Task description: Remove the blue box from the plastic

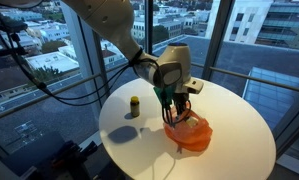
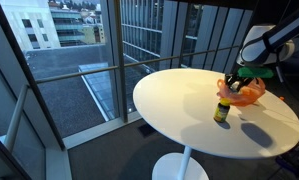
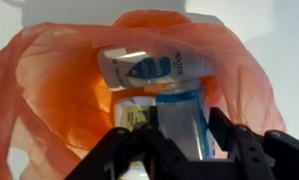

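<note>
An orange plastic bag (image 1: 193,135) lies on the round white table (image 1: 234,105); it also shows in an exterior view (image 2: 249,92) and fills the wrist view (image 3: 49,90). Inside its open mouth stands a blue and white box (image 3: 179,108), with a white and blue printed pack (image 3: 149,68) lying behind it. My gripper (image 3: 182,132) reaches down into the bag, one finger against each side of the blue box. In both exterior views the gripper (image 1: 175,106) (image 2: 237,80) sits at the bag's mouth and the box is hidden.
A small dark bottle with a yellow cap (image 1: 134,107) stands on the table beside the bag, also seen in an exterior view (image 2: 221,111). Large windows and a railing surround the table (image 2: 179,100). The bag is near the middle of the table.
</note>
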